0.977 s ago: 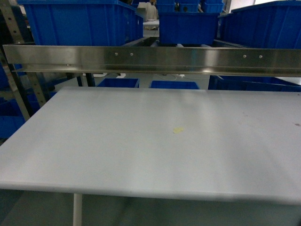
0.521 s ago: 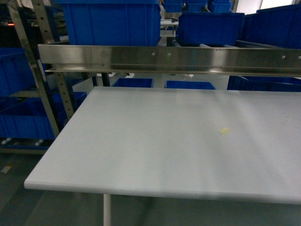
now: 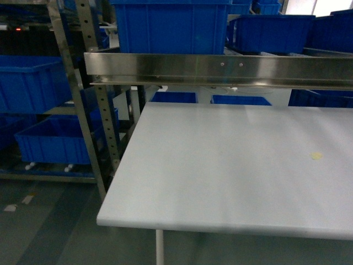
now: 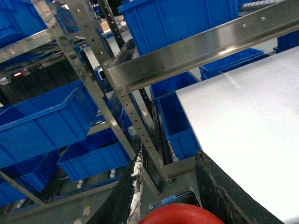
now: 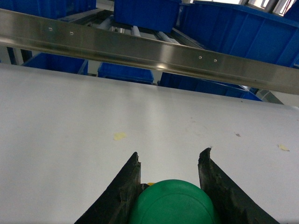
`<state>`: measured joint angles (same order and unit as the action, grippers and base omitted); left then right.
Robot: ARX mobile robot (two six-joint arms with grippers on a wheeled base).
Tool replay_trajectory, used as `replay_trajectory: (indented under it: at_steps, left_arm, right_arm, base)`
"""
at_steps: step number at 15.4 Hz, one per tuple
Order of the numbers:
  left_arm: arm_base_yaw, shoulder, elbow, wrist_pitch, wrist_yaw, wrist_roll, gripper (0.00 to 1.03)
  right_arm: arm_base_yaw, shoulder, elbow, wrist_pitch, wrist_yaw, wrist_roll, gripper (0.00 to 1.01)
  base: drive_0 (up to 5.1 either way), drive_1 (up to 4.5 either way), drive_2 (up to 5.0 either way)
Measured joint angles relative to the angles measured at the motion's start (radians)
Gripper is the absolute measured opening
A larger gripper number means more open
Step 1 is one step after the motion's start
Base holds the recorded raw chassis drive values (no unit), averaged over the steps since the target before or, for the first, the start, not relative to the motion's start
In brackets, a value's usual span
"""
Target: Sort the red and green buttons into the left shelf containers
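In the left wrist view my left gripper (image 4: 170, 158) is shut on the red button (image 4: 175, 215). Its wide red cap fills the bottom edge between the two dark fingers, with a dark body and a blue bit behind it. The right wrist view shows my right gripper (image 5: 170, 155) shut on the green button (image 5: 173, 203), held above the white table (image 5: 93, 116). The left shelf containers are blue tubs (image 3: 30, 83) (image 3: 55, 141) on the metal rack at the left, also seen as blue tubs (image 4: 42, 123) (image 4: 93, 156) ahead of the left gripper. Neither gripper shows in the head view.
The white table (image 3: 231, 160) takes up the right of the head view; its left edge lies close to the rack upright (image 3: 105, 127). A steel rail (image 3: 220, 69) runs across above the table's back, with more blue tubs (image 3: 171, 27) behind it. A small yellow speck (image 3: 316, 156) lies on the table.
The head view has swung left: the table has slid to the right of the picture, and the left rack with its blue tubs has come into sight.
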<state>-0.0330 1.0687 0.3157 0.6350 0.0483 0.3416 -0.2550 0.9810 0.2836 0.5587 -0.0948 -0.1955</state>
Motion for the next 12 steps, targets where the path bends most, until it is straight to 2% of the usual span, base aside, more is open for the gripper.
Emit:
replay_trajectory:
  at_steps: [12]
  left_arm:
    - [0.000,0.000,0.000,0.000,0.001,0.000,0.29]
  right_arm:
    - [0.000,0.000,0.000,0.000,-0.002,0.000,0.33]
  base:
    - [-5.0,2.40,2.4]
